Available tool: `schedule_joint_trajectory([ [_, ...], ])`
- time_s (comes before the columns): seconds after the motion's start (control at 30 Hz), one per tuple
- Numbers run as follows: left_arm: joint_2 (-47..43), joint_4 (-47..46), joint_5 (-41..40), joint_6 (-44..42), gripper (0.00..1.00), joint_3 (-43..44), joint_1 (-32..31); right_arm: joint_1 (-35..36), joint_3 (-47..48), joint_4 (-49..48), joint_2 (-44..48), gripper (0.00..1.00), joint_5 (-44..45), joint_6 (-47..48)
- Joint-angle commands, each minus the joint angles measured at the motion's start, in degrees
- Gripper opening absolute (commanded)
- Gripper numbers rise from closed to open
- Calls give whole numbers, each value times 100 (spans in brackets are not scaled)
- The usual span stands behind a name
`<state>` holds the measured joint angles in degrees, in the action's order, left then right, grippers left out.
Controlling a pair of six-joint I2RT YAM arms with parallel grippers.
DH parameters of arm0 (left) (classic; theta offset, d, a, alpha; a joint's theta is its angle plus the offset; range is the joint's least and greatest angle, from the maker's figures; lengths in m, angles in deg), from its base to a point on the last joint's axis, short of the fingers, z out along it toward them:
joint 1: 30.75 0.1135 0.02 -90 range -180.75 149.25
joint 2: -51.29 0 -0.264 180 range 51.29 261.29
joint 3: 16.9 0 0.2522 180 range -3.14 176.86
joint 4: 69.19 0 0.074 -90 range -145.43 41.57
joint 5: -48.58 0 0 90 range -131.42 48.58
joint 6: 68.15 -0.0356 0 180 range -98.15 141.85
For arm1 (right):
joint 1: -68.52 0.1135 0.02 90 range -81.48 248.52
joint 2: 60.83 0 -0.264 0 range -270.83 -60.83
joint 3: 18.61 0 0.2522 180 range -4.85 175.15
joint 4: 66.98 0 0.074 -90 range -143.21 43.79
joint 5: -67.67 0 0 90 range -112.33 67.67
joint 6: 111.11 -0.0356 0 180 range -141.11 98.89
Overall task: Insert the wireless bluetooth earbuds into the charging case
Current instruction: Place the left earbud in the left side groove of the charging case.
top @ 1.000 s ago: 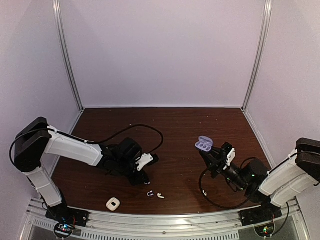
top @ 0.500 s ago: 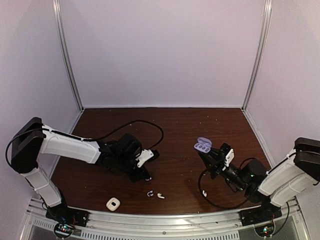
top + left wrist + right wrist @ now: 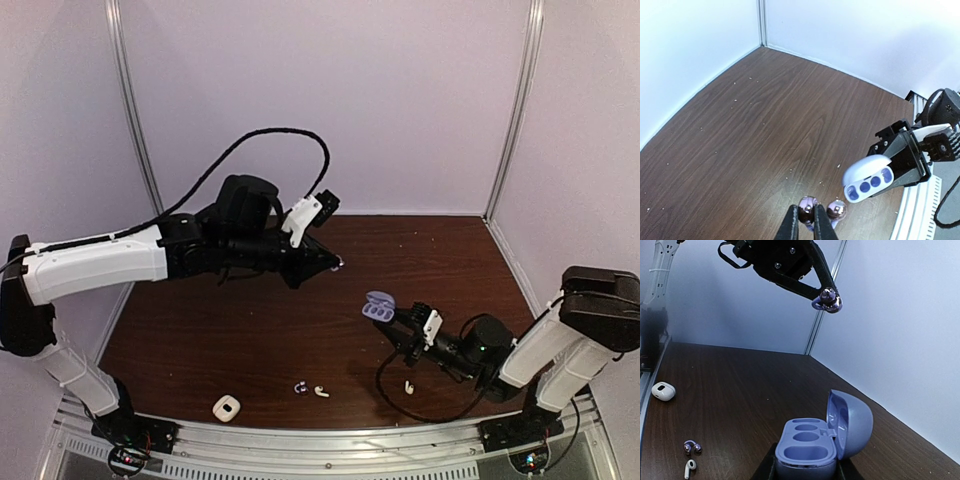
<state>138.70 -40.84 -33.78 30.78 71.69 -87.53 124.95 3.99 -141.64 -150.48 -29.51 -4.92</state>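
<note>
My left gripper (image 3: 331, 262) is raised high over the middle of the table and shut on a dark purple earbud (image 3: 343, 263). The left wrist view shows the earbud (image 3: 808, 202) pinched between the fingertips, its second bulb (image 3: 836, 210) sticking out to the right. It also shows in the right wrist view (image 3: 827, 300), up in the air. My right gripper (image 3: 402, 326) is shut on a lavender charging case (image 3: 379, 305), lid open, held well above the table to the right of the left gripper. The case's sockets (image 3: 810, 440) are empty. The case also shows in the left wrist view (image 3: 868, 180).
Near the front edge lie a second purple earbud (image 3: 299, 388), a white earbud (image 3: 321, 392) and a closed white case (image 3: 227, 407). Another white earbud (image 3: 408, 385) lies under the right arm. A black cable loops above the left arm.
My left gripper has risen from the table near the front and swung up and right with the purple earbud. My right gripper has moved the open case left and forward.
</note>
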Motion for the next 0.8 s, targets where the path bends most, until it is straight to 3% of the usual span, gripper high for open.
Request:
schedule_joint_trajectory([
  [0.0,142,54,-28,100,3,232,-182,76,315,-1749,-124,0,-244,356],
  [0.77,613,36,138,237,2,414,-566,228,601,-1749,-131,0,220,466],
])
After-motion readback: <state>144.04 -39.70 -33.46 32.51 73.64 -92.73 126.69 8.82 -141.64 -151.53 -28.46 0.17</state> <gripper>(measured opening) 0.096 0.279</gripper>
